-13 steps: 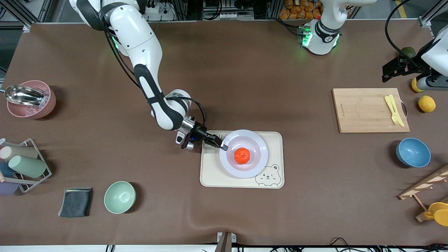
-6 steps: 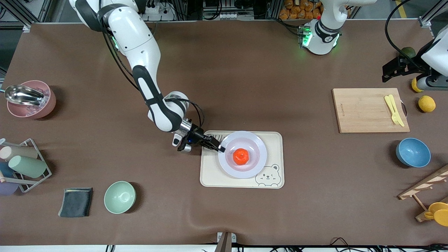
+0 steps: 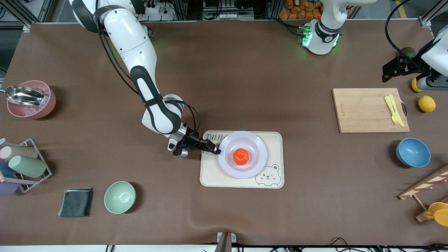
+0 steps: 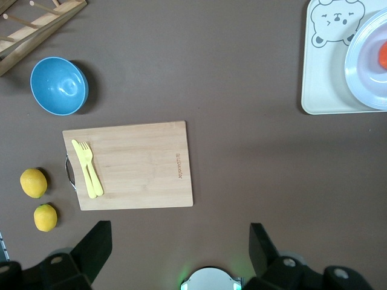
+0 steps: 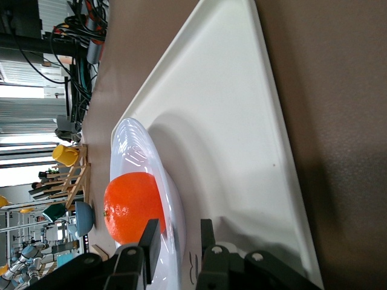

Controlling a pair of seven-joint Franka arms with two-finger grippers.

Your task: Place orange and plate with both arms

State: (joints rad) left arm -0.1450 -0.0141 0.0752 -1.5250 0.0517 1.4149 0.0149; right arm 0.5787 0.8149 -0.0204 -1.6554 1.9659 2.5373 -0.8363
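1. The right gripper (image 3: 214,148) is low over the cream tray (image 3: 210,175), at the edge of the plate (image 3: 227,167) that faces the right arm's end of the table.
2. Its jaws stand narrow, one finger on each side of the plate's rim. In the right wrist view the rim of the plate (image 5: 151,175) runs between the two black fingertips (image 5: 150,237), with a thin gap on either side, so I cannot tell whether they touch it.
3. The plate, round and pale lavender-white, lies flat on the tray, just ahead of the fingertips.
4. The orange (image 3: 241,156) sits in the middle of the plate, a little past the fingertips and apart from them. From the wrist it shows as a bright red-orange ball (image 5: 132,205) above the rim.
5. A bear drawing (image 3: 267,175) is on the tray corner nearer the front camera, with the plate between it and the gripper.
6. The left gripper (image 3: 395,69) waits high over the left arm's end of the table, well apart from the plate, its jaws spread wide and holding nothing.
7. Below it lie a wooden cutting board (image 4: 130,164) with a yellow fork (image 4: 86,168), two lemons (image 4: 33,182) beside the board, and a blue bowl (image 4: 59,86).
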